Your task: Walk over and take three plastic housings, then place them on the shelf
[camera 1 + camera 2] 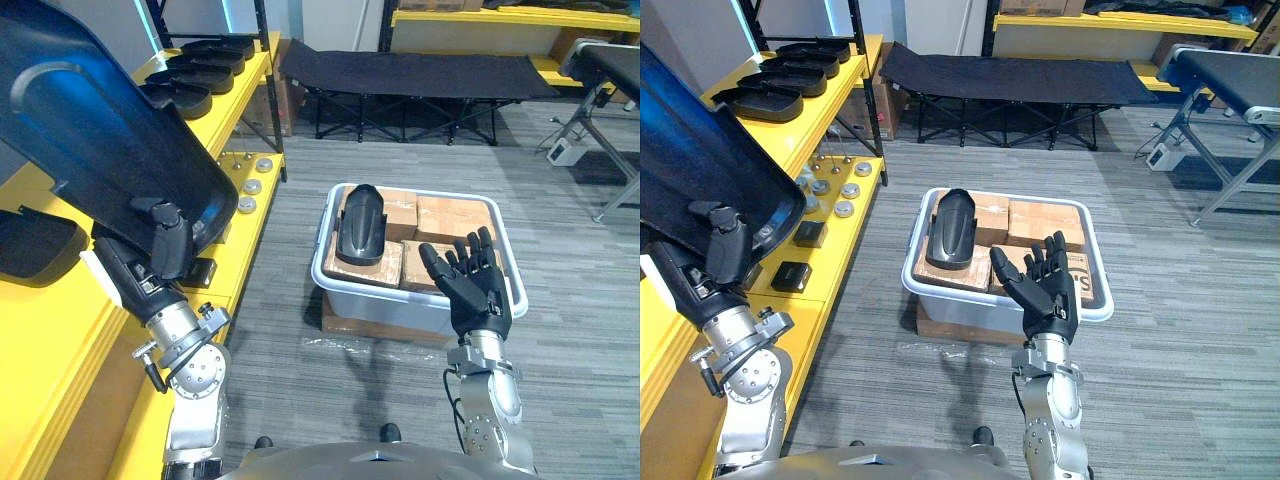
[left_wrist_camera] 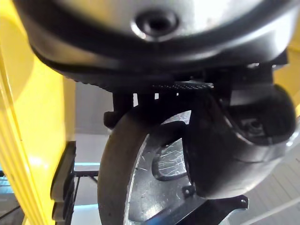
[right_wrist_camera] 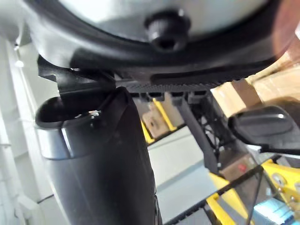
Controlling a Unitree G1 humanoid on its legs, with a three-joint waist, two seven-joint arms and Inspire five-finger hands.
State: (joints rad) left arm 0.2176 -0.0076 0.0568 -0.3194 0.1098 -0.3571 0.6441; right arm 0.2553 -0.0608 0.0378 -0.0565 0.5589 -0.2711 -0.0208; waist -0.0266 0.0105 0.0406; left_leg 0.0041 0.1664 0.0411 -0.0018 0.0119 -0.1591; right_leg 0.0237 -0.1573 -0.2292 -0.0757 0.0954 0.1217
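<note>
One yellow shelf [image 1: 40,340] lines ten o'clock, so my left hand [image 1: 165,240] pinches a big black housing [image 1: 90,130] above it for placing; the grey bin [image 1: 385,305] at one o'clock keeps a second housing [image 1: 360,225], my right hand [image 1: 478,285] spread nearby.

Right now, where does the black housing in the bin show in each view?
Left eye view: housing near centre, atop the cardboard boxes.
Right eye view: left of centre, same boxes.
Right wrist view: likely the dark shape beside the cardboard.
Shared landmark: the cardboard boxes.

Partly readable letters on a cardboard box in the bin, no other legible labels, numbers, brands or signs on anything
</note>
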